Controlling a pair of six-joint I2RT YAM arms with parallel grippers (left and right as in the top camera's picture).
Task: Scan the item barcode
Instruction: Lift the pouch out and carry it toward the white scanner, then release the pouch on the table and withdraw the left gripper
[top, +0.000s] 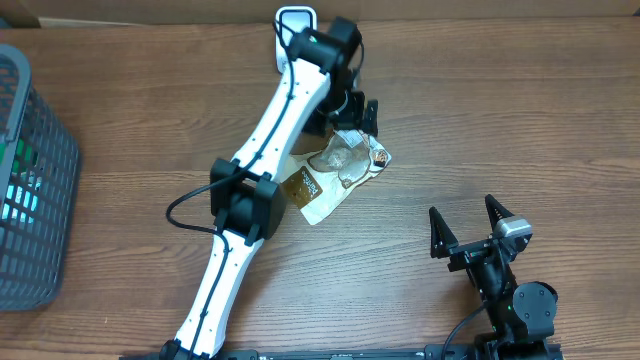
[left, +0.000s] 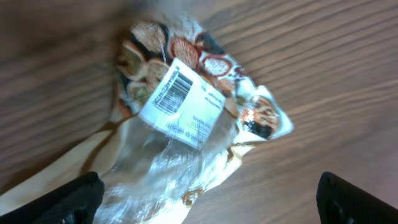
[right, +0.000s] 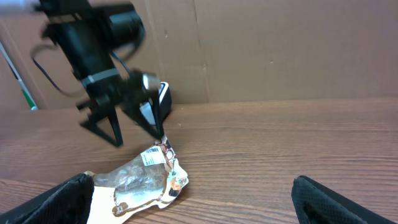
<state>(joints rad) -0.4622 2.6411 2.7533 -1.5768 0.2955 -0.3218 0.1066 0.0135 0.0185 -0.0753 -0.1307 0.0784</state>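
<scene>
The brown wood-grain table (top: 520, 110) runs right up to a wall of plain brown cardboard sheets (right: 280, 50), their seams and creases plain to see from the right wrist camera. At the table's left edge stands a grey plastic mesh basket (top: 40, 200) with something green and teal showing through its bars. At the far edge, against the cardboard, sits a small white-and-black device (top: 296, 20). Roughly mid-table lies the crinkled snack bag, part clear film and part printed with brown and orange pictures (top: 340, 170). It is flat on the wood with its white barcode label (left: 180, 102) facing up, tilted and slightly rumpled. The white left arm reaches diagonally across the table to it, and the left gripper (right: 138, 140) hangs over the bag's far end with its black fingers spread wide and nothing between them. Whether either fingertip touches the bag I cannot tell. The right gripper (top: 462, 208) sits well apart at the near right, fingers also spread and holding nothing.
</scene>
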